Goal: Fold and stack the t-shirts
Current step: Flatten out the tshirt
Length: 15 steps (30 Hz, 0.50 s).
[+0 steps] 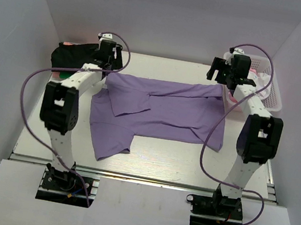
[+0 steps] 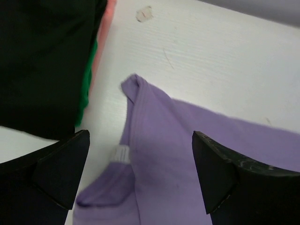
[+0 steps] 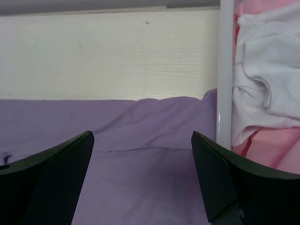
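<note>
A large lavender t-shirt (image 1: pixel 162 111) lies spread and partly folded across the middle of the table. My left gripper (image 1: pixel 106 59) is open and empty above its far left corner, where the collar and small white neck label (image 2: pixel 119 153) show in the left wrist view. My right gripper (image 1: pixel 229 79) is open and empty above the shirt's far right edge (image 3: pixel 154 140), next to the basket. A black t-shirt (image 1: pixel 73 56) lies on green (image 2: pixel 84 96) and pink cloth at the far left.
A white lattice basket (image 1: pixel 273 89) at the far right holds pink and white garments (image 3: pixel 267 79); its rim post (image 3: pixel 226 70) stands close to my right gripper. White walls enclose the table on three sides.
</note>
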### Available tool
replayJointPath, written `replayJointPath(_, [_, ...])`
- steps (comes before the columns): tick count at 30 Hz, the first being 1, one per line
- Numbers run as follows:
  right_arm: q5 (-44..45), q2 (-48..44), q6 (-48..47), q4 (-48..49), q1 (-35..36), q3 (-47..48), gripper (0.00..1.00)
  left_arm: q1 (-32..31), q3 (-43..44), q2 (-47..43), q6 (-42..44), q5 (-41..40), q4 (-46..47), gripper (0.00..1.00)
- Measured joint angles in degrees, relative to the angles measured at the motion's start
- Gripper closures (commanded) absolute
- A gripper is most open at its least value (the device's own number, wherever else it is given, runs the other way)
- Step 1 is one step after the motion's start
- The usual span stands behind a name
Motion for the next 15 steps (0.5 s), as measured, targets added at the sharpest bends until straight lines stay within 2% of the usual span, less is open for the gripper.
replayJointPath(9, [-7.72,-14.93,0.13,2.71,1.88,-11.19,0.10,-2.01,-20.20,-23.06,-2.51,19.56,-1.68,0.00])
replayJointPath(15, [-9.07,-23.12,3.63,3.74,3.78,-24.76,0.10,-4.57,-34.36,-27.52,-4.72,27.74,-4.24,0.00])
